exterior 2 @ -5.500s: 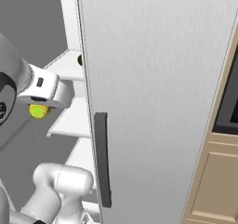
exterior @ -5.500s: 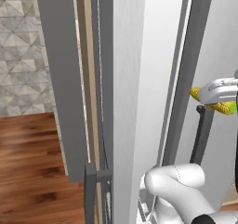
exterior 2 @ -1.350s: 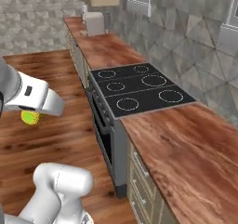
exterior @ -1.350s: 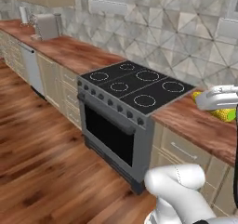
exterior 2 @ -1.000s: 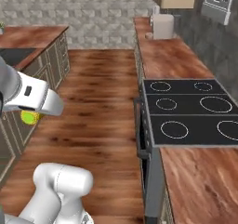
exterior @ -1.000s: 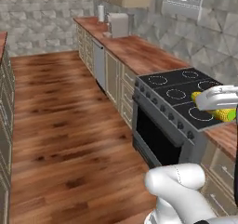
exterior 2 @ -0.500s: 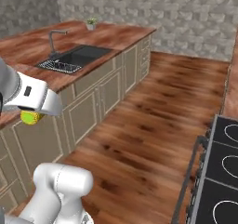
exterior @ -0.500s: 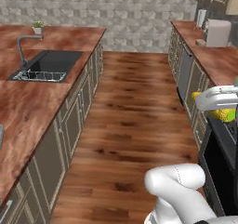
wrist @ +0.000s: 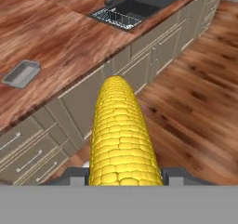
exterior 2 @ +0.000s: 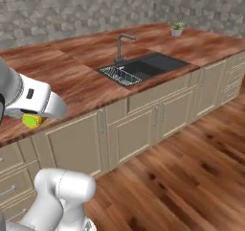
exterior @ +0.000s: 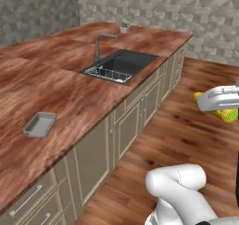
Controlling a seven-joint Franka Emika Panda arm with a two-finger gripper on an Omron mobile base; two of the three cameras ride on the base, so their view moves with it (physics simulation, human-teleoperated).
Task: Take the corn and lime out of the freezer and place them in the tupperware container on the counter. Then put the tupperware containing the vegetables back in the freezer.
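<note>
My gripper (exterior: 219, 105) is shut on the corn (exterior: 227, 115), a yellow cob held crosswise above the wood floor, well to the right of the counter (exterior: 70, 88). From the other side, the corn (exterior 2: 32, 121) pokes out under the gripper (exterior 2: 34, 114). In the hand view the corn (wrist: 122, 135) points away between the fingertips of the gripper (wrist: 124, 174). The grey tupperware container (exterior: 40, 124) lies empty near the counter's front edge, and the tupperware container (wrist: 21, 74) sits far left of the cob. The lime and freezer are out of view.
A dark sink (exterior: 122, 64) with a faucet (exterior: 100, 44) is set into the counter beyond the tray, and a small potted plant (exterior: 124, 25) stands behind it. Beige drawers (wrist: 28, 155) with bar handles front the counter. Wood floor (exterior 2: 182, 177) spreads to the right.
The whole scene has swung: the base turned from the freezer past the stove to the sink counter. The corn stays held in the shut gripper in the same spot relative to the base.
</note>
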